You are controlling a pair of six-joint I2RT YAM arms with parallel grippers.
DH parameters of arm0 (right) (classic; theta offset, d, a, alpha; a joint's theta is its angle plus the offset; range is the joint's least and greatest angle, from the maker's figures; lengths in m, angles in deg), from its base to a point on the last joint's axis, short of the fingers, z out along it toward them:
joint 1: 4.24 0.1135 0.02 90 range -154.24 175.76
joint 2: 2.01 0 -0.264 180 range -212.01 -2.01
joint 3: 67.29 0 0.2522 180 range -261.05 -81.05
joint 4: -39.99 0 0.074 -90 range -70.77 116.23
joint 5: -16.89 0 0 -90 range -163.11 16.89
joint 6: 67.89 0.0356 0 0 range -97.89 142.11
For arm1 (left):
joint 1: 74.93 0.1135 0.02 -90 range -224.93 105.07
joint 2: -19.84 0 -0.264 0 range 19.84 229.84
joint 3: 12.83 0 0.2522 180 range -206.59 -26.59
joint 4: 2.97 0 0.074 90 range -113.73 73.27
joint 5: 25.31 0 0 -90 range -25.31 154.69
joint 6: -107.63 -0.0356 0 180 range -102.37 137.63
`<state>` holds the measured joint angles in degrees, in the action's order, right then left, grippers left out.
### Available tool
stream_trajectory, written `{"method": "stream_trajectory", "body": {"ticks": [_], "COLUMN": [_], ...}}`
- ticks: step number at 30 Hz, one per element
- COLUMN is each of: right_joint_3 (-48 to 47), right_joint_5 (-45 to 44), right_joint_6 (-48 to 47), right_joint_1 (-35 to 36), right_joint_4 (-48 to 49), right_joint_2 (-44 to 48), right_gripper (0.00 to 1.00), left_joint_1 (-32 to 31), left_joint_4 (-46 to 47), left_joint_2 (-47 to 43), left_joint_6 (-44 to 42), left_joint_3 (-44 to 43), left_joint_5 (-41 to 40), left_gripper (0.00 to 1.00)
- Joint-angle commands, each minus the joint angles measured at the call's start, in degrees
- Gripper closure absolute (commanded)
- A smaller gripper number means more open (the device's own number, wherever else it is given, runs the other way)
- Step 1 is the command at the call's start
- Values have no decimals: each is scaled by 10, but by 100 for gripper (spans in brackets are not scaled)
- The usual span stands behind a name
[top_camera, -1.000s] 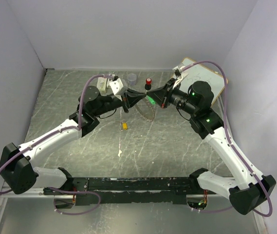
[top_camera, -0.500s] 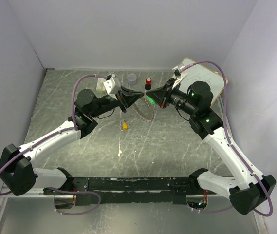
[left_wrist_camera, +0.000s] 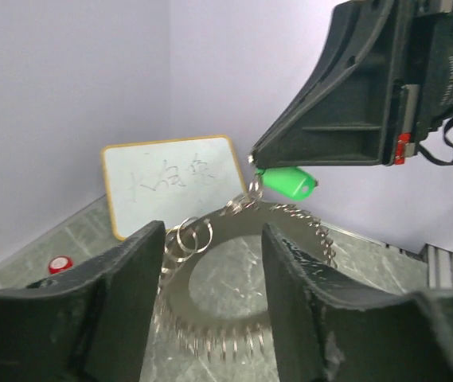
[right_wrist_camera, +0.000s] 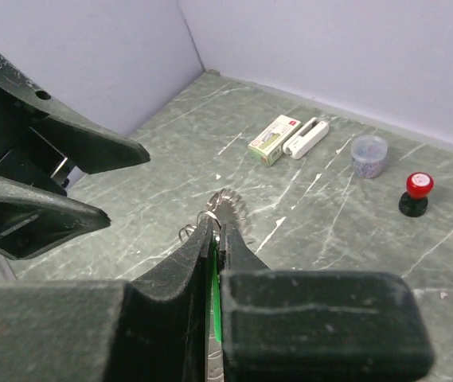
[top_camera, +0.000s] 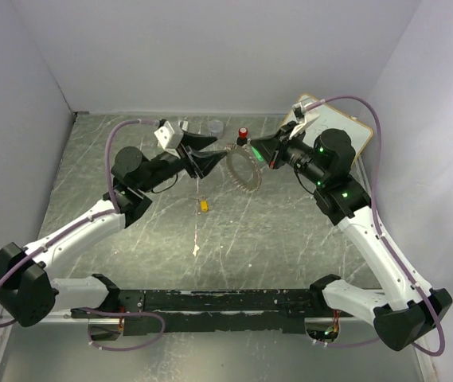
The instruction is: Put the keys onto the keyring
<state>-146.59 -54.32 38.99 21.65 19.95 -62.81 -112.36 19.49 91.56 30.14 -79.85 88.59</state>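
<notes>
Your left fingers (left_wrist_camera: 126,294) now stand apart, where a second ago they were shut at the rim of the keyring (top_camera: 242,169); the left arm has drawn back to the left, so open space lies between its fingers and the ring; your right fingers (right_wrist_camera: 178,278) are together as before, clamped on the green key (left_wrist_camera: 288,181), and they have shifted a little toward the back wall; the keyring hangs just under that key, joined to it by small wire loops, and it now faces the top camera more openly than it did when it was seen nearly edge-on; from the left wrist you see the ring framed between the two parted fingers; whether its lower edge touches the desk (top_camera: 290,239) you cannot tell; the yellow key (top_camera: 203,205) lies flat on the desk at the same spot, in front of the left fingers and apart from them; the red-capped knob (top_camera: 243,132), the grey cup (top_camera: 215,126) and the whiteboard (top_camera: 345,131) have not moved.
</notes>
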Motion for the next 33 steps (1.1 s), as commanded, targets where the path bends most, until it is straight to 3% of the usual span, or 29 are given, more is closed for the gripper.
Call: {"method": "stream_trajectory", "body": {"ticks": [1,10,33], "right_joint_3": [-32,-51,-63], "right_joint_5": [-31,-25,-5], "right_joint_6": [-21,-39,-66], "right_joint_1": [-3,-3,-3], "right_joint_4": [5,-10,-41], "right_joint_2": [9,-5,-10], "right_gripper": [100,100,100], "left_joint_1": [9,11,7], "left_joint_4": [13,-29,-161], "left_joint_2": [-32,-26,96], "left_joint_6": [-2,-29,-104], "left_joint_3": [16,-11,-185], "left_joint_5": [-41,-28,154], "left_gripper": [36,36,43]}}
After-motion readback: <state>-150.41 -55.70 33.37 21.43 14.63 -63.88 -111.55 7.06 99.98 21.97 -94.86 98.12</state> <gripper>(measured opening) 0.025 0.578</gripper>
